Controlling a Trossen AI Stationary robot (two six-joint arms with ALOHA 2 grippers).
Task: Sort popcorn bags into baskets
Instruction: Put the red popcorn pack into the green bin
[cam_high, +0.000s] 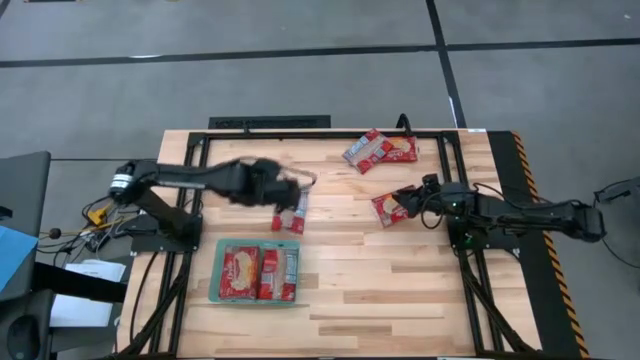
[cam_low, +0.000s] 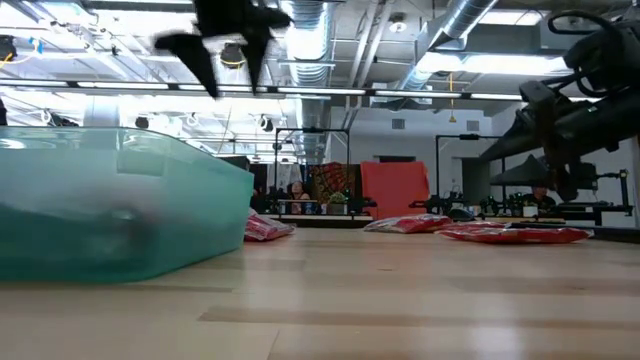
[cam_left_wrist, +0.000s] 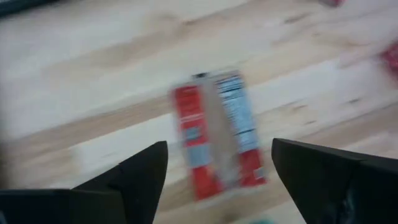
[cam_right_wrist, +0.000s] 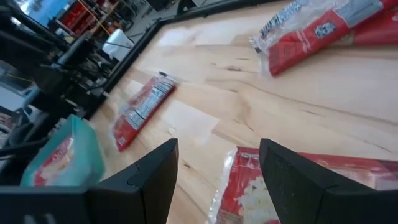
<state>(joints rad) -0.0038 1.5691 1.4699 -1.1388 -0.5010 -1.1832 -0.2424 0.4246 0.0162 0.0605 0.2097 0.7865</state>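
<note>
My left gripper (cam_left_wrist: 217, 171) is open and hangs above a red popcorn bag (cam_left_wrist: 217, 134) that lies flat near the table's middle (cam_high: 293, 215), its silver-blue printed back up. In the low view this gripper (cam_low: 228, 60) is well clear of the table. My right gripper (cam_right_wrist: 217, 174) is open over the near end of another red bag (cam_right_wrist: 267, 190), which lies flat right of centre (cam_high: 388, 208). The teal tray (cam_high: 217, 272) near the front edge holds two bags (cam_high: 258, 272) side by side. Two more bags (cam_high: 380, 150) lie at the far edge.
The black frame rails (cam_high: 300, 130) run around the table's far and side edges. The tray's wall (cam_low: 110, 200) fills the low view's left. Bare wood lies to the right of the tray, toward the near edge. People and equipment stand in the room behind the table.
</note>
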